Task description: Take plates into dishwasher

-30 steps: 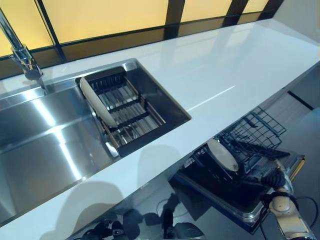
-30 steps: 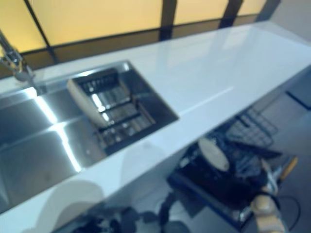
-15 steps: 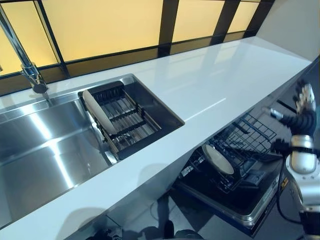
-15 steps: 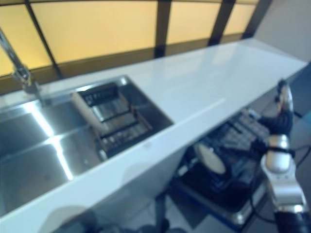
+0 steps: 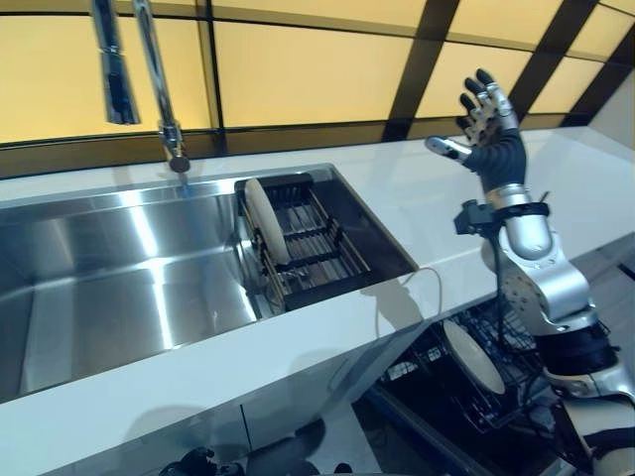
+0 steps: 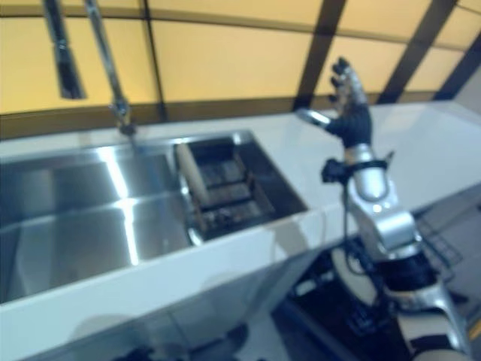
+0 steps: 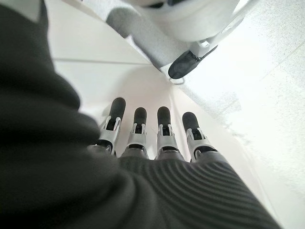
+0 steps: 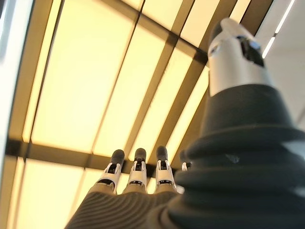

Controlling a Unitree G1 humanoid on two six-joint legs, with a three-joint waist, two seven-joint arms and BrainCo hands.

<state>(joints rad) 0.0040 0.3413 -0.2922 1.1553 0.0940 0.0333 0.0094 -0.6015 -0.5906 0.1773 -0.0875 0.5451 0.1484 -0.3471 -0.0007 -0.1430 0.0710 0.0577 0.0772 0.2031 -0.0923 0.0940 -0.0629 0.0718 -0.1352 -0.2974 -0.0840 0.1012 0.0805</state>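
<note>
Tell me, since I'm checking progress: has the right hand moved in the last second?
Yes. The right hand has risen from beside the dishwasher rack to above the white counter, fingers open.

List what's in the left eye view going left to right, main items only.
Faucet → sink basin → plate upright in the drying rack → plate in the dishwasher rack → right hand, raised and open over the counter.

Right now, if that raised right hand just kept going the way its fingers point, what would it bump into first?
Probably nothing nearby: the right hand is open, fingers pointing forward over the white counter. Its wrist view shows only yellow window panes ahead; how far off is unclear.
</note>
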